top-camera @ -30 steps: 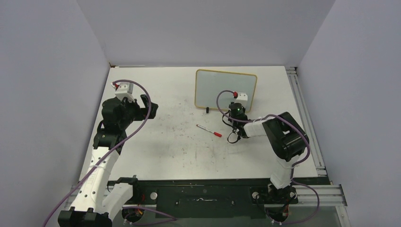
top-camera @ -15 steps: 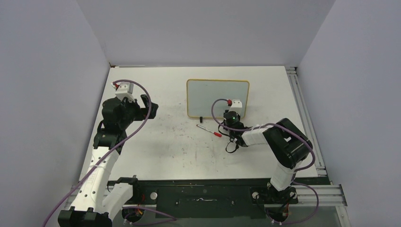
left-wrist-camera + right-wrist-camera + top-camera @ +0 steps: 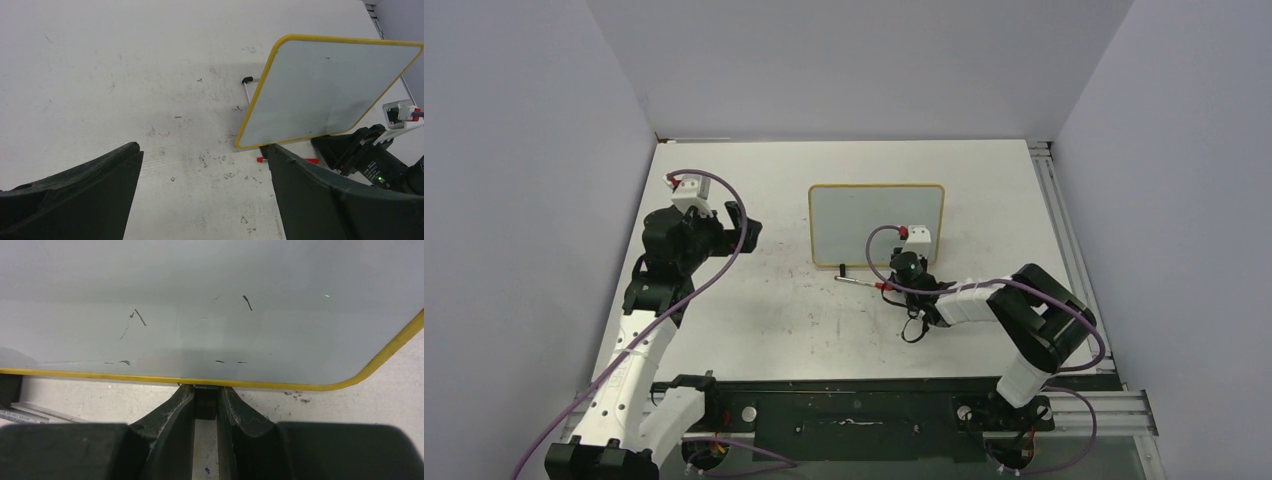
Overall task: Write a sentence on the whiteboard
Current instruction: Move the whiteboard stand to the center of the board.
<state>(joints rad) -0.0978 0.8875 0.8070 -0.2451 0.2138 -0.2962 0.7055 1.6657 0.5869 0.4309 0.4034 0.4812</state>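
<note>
The whiteboard (image 3: 876,222) stands upright at mid table, with a pale face and a yellow frame. No red sentence shows on it, only a few faint dark flecks (image 3: 140,317). My right gripper (image 3: 911,268) is low at its front right, shut on the board's black foot (image 3: 205,402) just under the yellow edge (image 3: 150,376). A marker with a red cap (image 3: 864,283) lies on the table by the board's front, left of the right gripper. My left gripper (image 3: 746,222) is open and empty, left of the board; its view shows the whiteboard (image 3: 325,90).
The tabletop (image 3: 774,310) carries faint scattered scribble marks. A metal rail (image 3: 1074,250) runs along the table's right edge. Grey walls close in the back and both sides. The board's other black foot (image 3: 842,268) stands at its left.
The whiteboard has slid left and toward the near edge and turned square to the camera, pulled by my right gripper. The board's front now reaches the marker. The left arm barely moved.
</note>
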